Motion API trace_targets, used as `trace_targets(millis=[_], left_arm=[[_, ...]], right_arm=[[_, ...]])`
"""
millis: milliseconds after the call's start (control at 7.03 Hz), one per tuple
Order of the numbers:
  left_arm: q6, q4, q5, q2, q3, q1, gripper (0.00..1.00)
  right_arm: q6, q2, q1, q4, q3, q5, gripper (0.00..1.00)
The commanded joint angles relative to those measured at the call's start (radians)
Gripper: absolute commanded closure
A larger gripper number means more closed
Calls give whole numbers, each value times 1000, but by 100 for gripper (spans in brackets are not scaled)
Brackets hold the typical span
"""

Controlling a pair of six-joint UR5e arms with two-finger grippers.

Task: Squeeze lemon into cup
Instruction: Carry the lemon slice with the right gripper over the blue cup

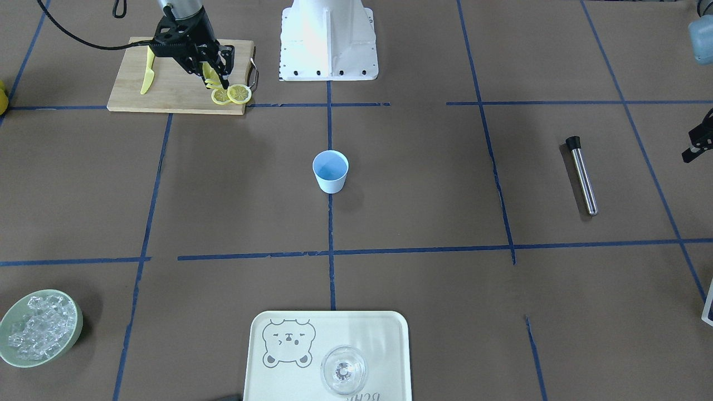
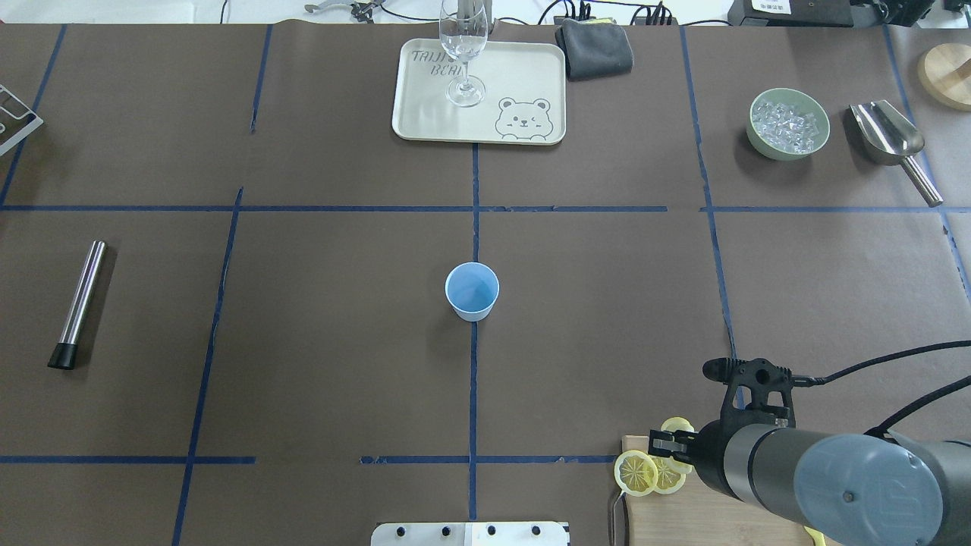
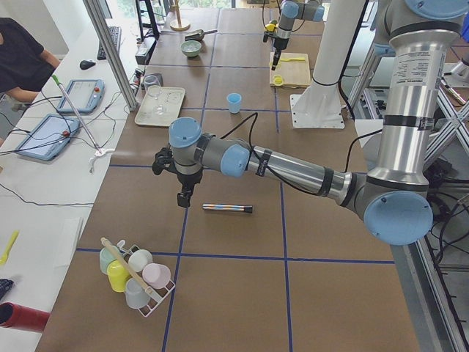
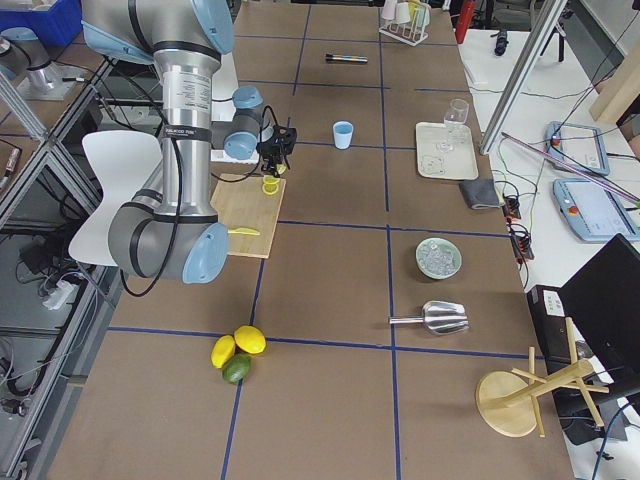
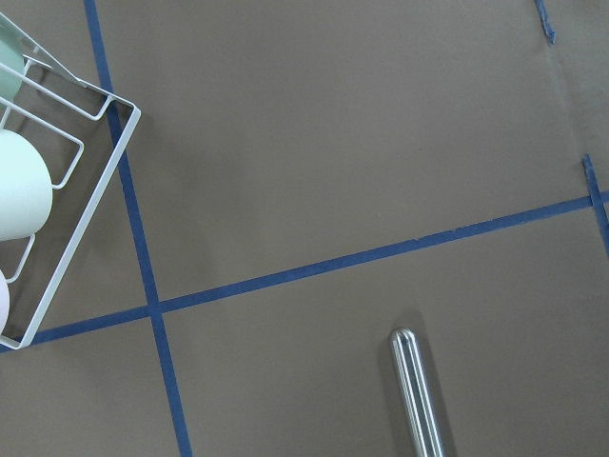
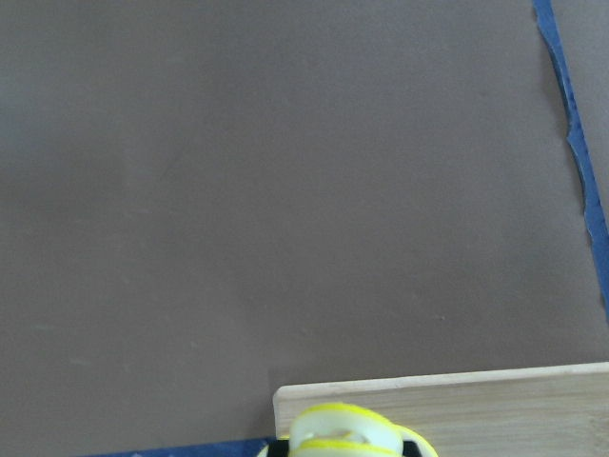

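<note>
**Lemon slice** (image 6: pixel 344 430): held on edge above the corner of the cutting board (image 1: pixel 172 92), between the fingers of the right tool (image 1: pixel 216 77), which is clenched on it. It has been raised clear of the board.

**Spare slices** (image 1: pixel 232 94): two are laid flat and overlapping on the same corner, just beside the tool.

**Cup** (image 1: pixel 330 171): stood upright at the middle of the surface (image 1: pixel 445 184), well apart from the board. Nothing is seen inside it.

**Left tool** (image 3: pixel 185 198): hung above a metal rod (image 3: pixel 227 209) at the other end. Its state cannot be told.

**Step in hand:** judged to be the pick-up; no squeezing has been done.

**Next move:** the slice is to be carried across, centred above the cup's mouth and pressed harder.
</note>
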Motion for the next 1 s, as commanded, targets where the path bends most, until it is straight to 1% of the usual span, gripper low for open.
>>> trace_targets(millis=[0, 142, 285, 427, 569, 711, 854], left_arm=[[-28, -1, 0, -2, -1, 0, 0], [-28, -1, 0, -2, -1, 0, 0], [-31, -1, 0, -8, 8, 0, 0], [-30, -1, 2, -10, 16, 23, 0], [-56, -1, 2, -10, 19, 70, 0], [-114, -5, 3, -27, 37, 139, 0], [-166, -5, 8, -40, 65, 184, 0]], right_arm=[[-7, 94, 108, -3, -18, 77, 53], [-9, 189, 154, -82, -41, 103, 52], [-21, 348, 193, -223, -84, 126, 49], [-35, 483, 205, -356, -125, 130, 49], [-58, 541, 215, -388, -152, 127, 49], [-61, 571, 224, -390, -170, 126, 47], [-61, 613, 232, -390, -208, 126, 47]])
